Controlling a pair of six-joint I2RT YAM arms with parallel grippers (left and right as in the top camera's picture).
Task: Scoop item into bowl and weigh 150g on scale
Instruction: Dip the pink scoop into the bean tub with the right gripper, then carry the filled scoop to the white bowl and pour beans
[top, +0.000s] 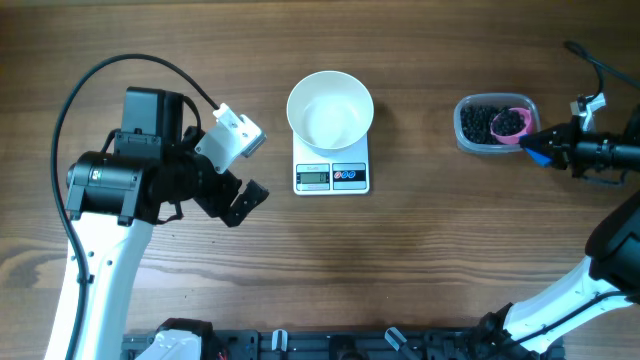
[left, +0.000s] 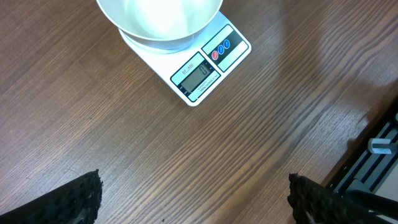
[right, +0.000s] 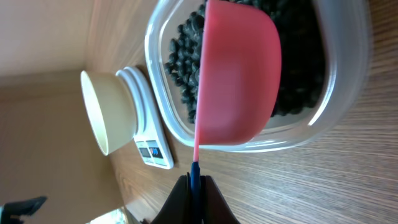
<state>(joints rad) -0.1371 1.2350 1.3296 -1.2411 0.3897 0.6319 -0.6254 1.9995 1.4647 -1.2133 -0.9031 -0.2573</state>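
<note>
Bowl (top: 330, 108) on scale (top: 331, 177) is empty; right gripper (right: 196, 186) clamps pink scoop (right: 239, 81) among black beads (right: 183, 56); left gripper (left: 196, 196) gapes empty.

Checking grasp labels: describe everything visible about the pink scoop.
The scoop looks like smooth pink plastic, with a rounded cup and a thin flat handle. It is tipped inside the clear tub, the cup among the black beans and its outer side facing the wrist camera. The right gripper is shut on the handle's end. From overhead the cup looks dark inside, probably beans.
</note>
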